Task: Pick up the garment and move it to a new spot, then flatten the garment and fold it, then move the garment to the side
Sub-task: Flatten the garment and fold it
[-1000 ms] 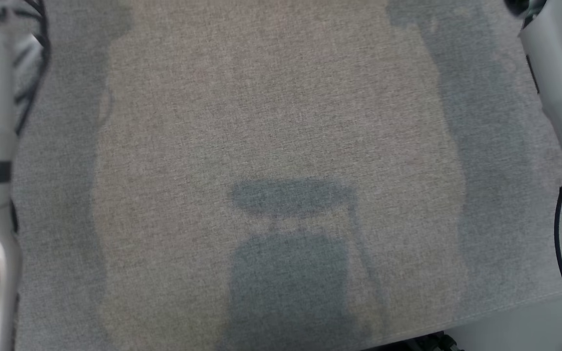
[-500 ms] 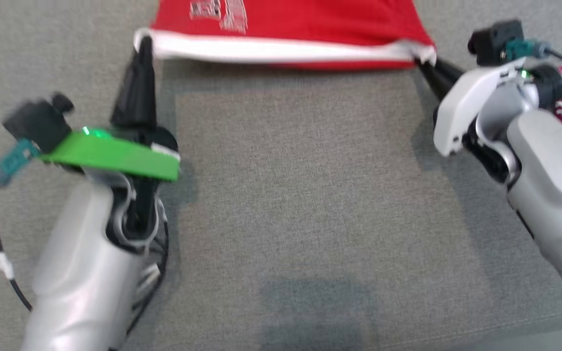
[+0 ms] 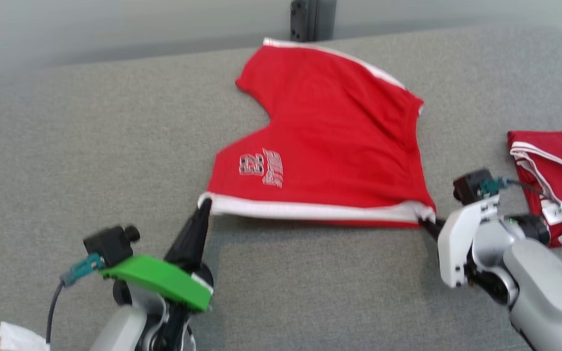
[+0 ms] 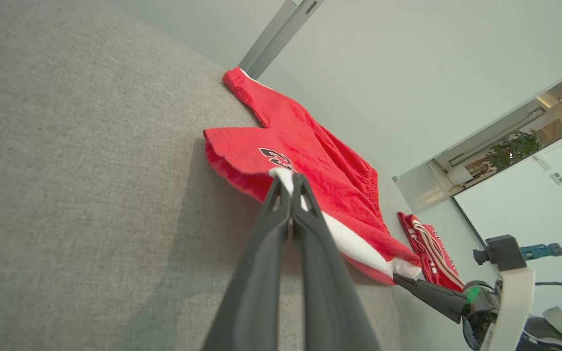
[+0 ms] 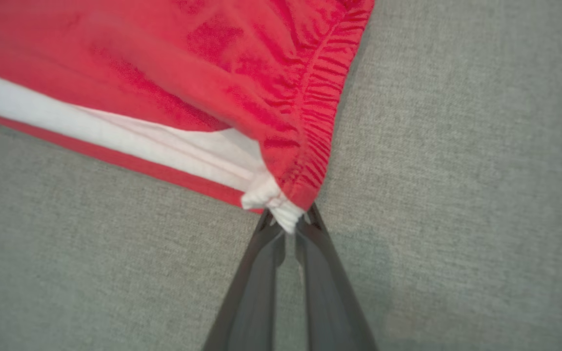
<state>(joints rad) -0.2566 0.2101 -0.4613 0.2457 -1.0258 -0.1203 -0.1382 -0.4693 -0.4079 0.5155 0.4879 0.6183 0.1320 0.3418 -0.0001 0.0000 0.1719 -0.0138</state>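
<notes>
- Shorts: the red shorts (image 3: 325,141), with white side stripes and a printed 23, lie spread near the middle of the grey fabric-covered desk (image 3: 90,146), waistband toward the right and both legs toward the left
- The left hand (image 3: 204,207) is clamped shut on the leg-hem end of the near white stripe (image 3: 310,210)
- The right hand (image 3: 427,223) is pinched almost shut on the waistband corner at that stripe's other end
- The near edge looks drawn taut between the two hands and slightly raised, with shadow beneath it
- Another red garment (image 3: 549,175) lies apart at the right edge
- Judged progress: the shorts seem placed and mostly flattened, with some wrinkles; no fold is made yet, and the move to the side is left
</notes>
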